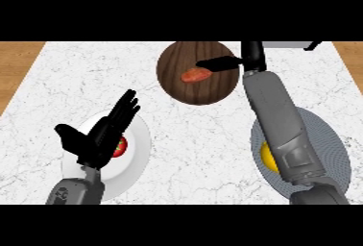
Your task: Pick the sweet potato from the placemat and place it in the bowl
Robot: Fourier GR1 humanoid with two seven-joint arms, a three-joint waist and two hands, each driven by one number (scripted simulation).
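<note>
The sweet potato was over the middle of the brown bowl, its long side going left to right, just by the right hand, and I could not tell if that hand held it.

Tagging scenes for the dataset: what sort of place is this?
Probably a kitchen counter: a white marble-look top edged with wood, bearing a wooden bowl, a white plate and a grey placemat.
</note>
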